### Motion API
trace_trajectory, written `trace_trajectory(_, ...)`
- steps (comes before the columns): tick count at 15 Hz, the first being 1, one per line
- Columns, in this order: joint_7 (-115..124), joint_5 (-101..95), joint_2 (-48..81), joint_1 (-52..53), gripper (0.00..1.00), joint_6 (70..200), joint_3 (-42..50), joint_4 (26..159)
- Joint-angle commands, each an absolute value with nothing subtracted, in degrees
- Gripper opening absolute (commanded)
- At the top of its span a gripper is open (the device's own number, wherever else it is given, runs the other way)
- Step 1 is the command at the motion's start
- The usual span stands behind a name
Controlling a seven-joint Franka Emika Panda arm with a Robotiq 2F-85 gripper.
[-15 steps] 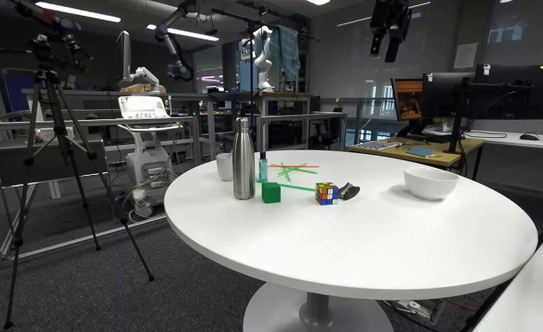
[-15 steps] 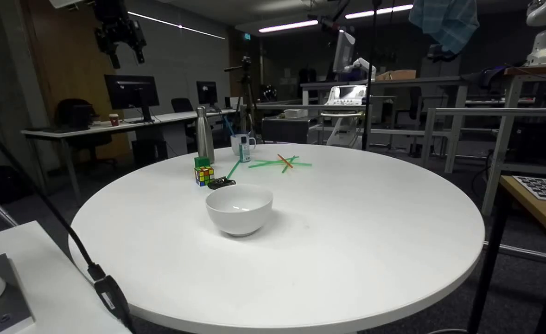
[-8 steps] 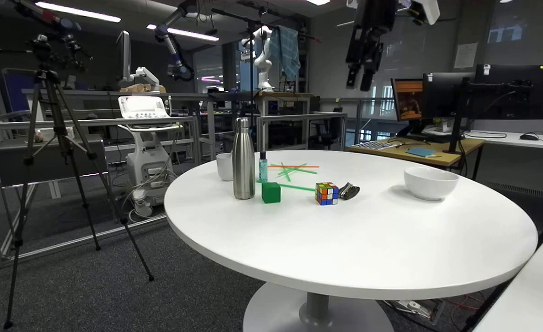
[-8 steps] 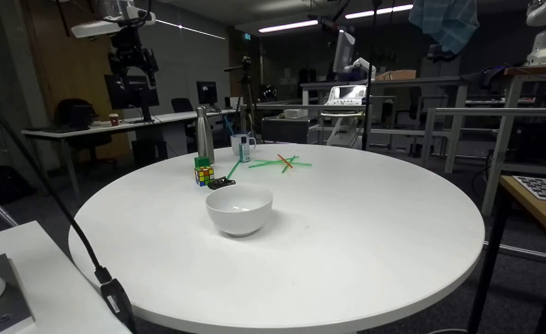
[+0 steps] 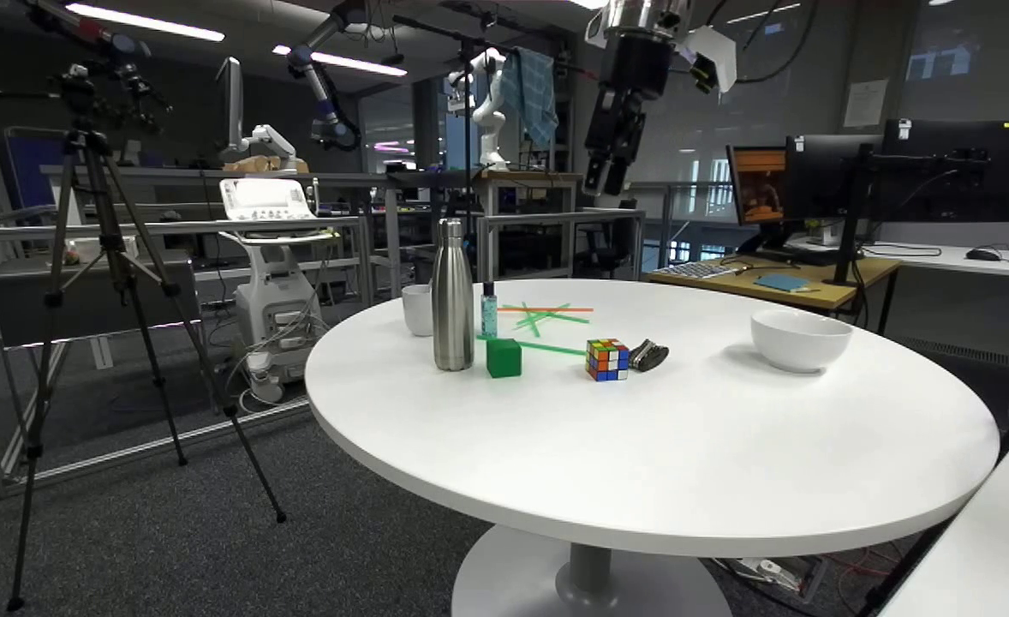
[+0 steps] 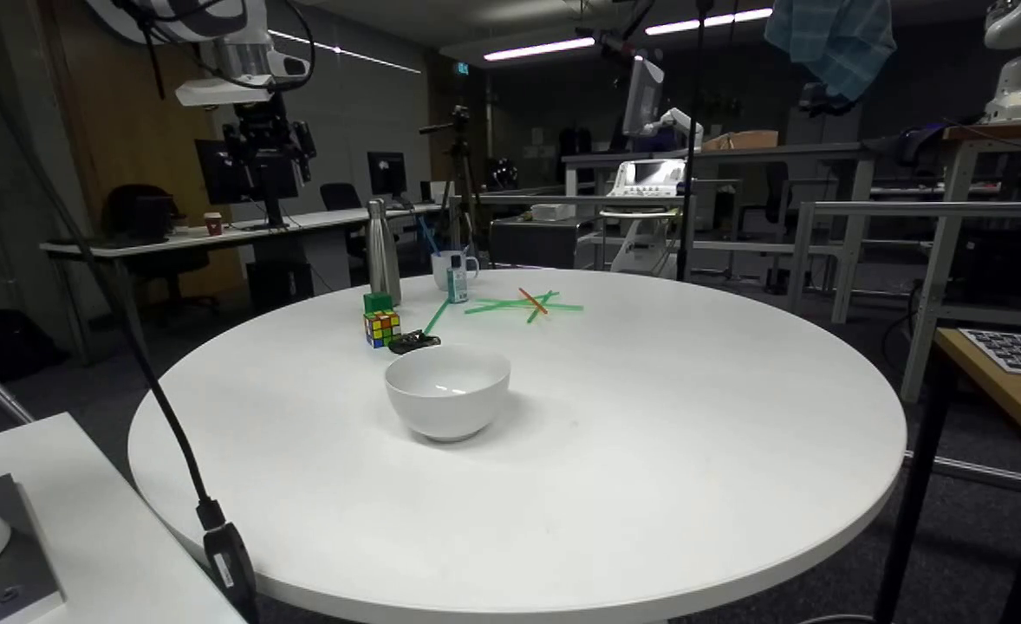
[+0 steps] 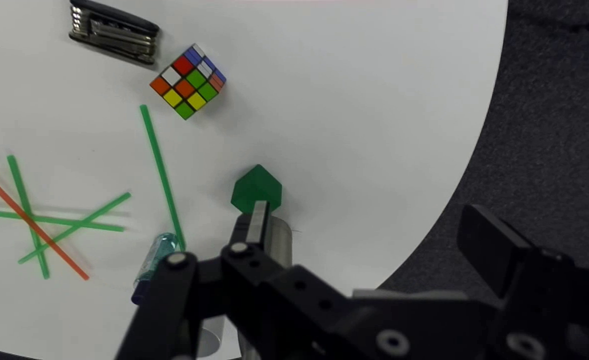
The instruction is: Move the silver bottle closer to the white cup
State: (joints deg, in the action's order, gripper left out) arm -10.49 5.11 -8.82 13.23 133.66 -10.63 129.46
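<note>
nothing held yet, and a short trip to come

from where i stand, the gripper [image 7: 371, 227] hangs in the air over the round white table [image 5: 693, 463], touching nothing. its fingers [image 7: 492, 247] are spread wide, seemingly near their limit, with nothing between them; i take that as room left for straddling a round body, and this as the approach.

the silver bottle [image 5: 453, 300] stands upright, a little in from the edge on the side of the tripod [image 5: 113, 240]; there are no corners to go by. slim and tall, it should be easy to clasp but easy to tip if nudged high. a green block [image 5: 504, 358] sits just beside its foot, so a finger coming down there will likely need care.

in an exterior view the white cup [image 6: 441, 270] stands apart from the bottle, nearer the far edge; moving along the rim, rather than across the middle, looks the natural path. a small teal bottle [image 5: 488, 315] close to the cup narrows the landing spot.

farther in lie thin sticks [image 5: 547, 309], then a rubik's cube [image 5: 607, 360] with a multitool [image 5: 648, 355] next to it. a white bowl [image 5: 801, 341], toward the opposite edge, seems out of the way.
</note>
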Motion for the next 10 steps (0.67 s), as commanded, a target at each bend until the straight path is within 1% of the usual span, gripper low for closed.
trace_trajectory(1,-16.5,7.9,-2.3,13.8,1.00,134.1,-10.4,122.2)
trace_trajectory(6,-16.5,5.5,5.3,12.3,1.00,135.3,-10.6,115.0)
trace_trajectory(10,-11.9,0.1,10.3,11.3,1.00,140.3,-9.3,111.2)
